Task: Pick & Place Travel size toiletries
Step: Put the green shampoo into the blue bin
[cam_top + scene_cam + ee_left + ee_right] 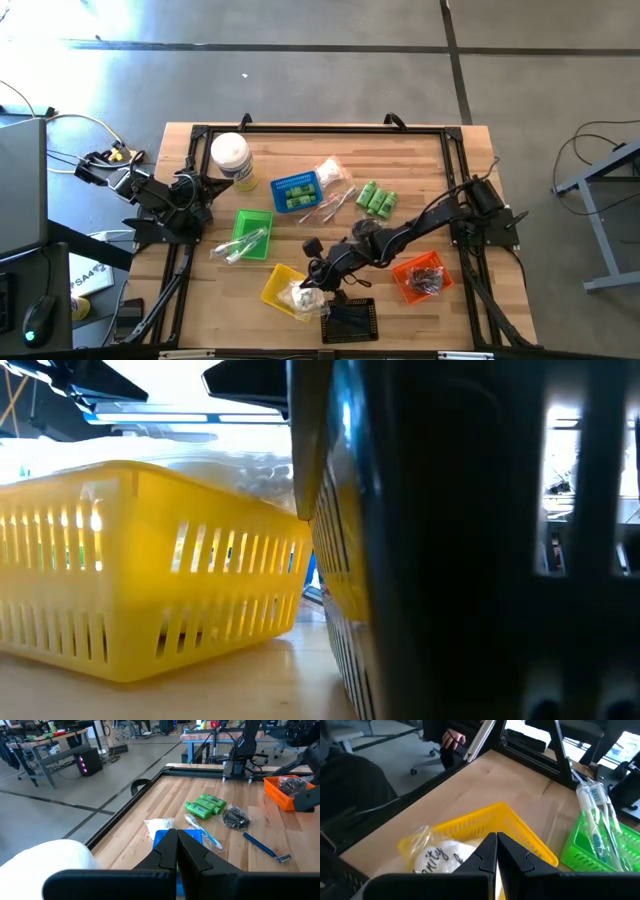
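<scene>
— Where is your right gripper (312, 277) at this moment?

— Over the yellow slotted plastic basket (277, 289) near the front edge of the wooden surface (420, 170). Its fingers are pressed together, tips touching, with nothing pinched between them. Just beneath sits a white packet in clear wrap (437, 855), resting inside that yellow basket.

— And your left gripper (176, 851)?

— Parked at the left edge of the surface, beside the big white-lidded jar (231, 158). Its fingers are also pressed together and hold nothing.

— Where are the other toiletries?

— You have three small bright green bottles (378, 200) lying side by side right of centre, loose on the wood. Clear sachets with thin sticks (337, 203) lie just left of them — one more sachet with sticks (240, 245) rests in the green mesh basket (252, 222). Green items sit in the blue basket (296, 192), with a white packet (329, 171) touching its right side. Small dark pieces (427, 280) fill the orange basket (420, 277) at the right. A black mesh basket (349, 320) stands at the front edge, just beside the yellow one.
</scene>
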Controlling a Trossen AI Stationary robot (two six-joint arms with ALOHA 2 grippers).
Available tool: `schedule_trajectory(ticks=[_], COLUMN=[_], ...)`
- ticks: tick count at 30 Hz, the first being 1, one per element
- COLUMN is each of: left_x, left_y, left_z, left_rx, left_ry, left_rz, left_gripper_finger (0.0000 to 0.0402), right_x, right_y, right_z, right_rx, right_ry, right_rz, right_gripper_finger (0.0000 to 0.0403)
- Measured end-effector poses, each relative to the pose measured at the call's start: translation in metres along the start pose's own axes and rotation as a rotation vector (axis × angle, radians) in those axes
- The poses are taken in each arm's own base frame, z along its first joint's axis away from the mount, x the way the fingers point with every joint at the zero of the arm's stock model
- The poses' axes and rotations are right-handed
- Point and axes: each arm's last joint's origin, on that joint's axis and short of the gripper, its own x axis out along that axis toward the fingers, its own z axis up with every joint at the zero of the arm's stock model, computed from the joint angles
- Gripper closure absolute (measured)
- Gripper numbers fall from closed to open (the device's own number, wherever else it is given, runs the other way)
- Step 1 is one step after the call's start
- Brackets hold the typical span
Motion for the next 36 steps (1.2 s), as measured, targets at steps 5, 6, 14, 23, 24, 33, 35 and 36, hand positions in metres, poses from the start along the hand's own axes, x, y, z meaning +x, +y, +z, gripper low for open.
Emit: schedule_trajectory(ticks=[5,6,14,23,24,33,35,36], left_x=[0.0,0.0,0.0,0.0,0.0,0.0,0.0,0.0], left_y=[0.0,0.0,0.0,-0.001,-0.001,-0.001,-0.001,-0.001], left_z=[0.0,0.0,0.0,-0.001,-0.001,-0.001,-0.001,-0.001], left_rx=[0.0,0.0,0.0,0.041,0.046,0.056,0.056,0.056], left_ry=[0.0,0.0,0.0,0.008,0.008,0.008,0.008,0.008], left_rz=[0.0,0.0,0.0,-0.032,-0.034,-0.035,-0.035,-0.035], left_gripper_finger=[0.0401,0.0402,0.0402,0.0402,0.0402,0.0402,0.0402,0.0401], right_x=[-0.002,-0.002,-0.064,-0.188,-0.197,-0.282,-0.294,-0.299], right_y=[-0.001,-0.001,-0.012,-0.035,-0.035,-0.009,-0.003,0.0], right_z=[0.003,0.004,0.055,0.09,0.091,0.05,0.034,0.025], right_rx=[0.01,0.011,0.086,0.369,0.392,0.471,0.501,0.514], right_ry=[-0.018,-0.019,-0.076,-0.029,-0.02,-0.17,-0.257,-0.286], right_rz=[-0.007,-0.008,-0.064,-0.304,-0.308,-0.473,-0.477,-0.474], right_gripper_finger=[0.0399,0.0399,0.0399,0.0399,0.0399,0.0399,0.0399,0.0399])
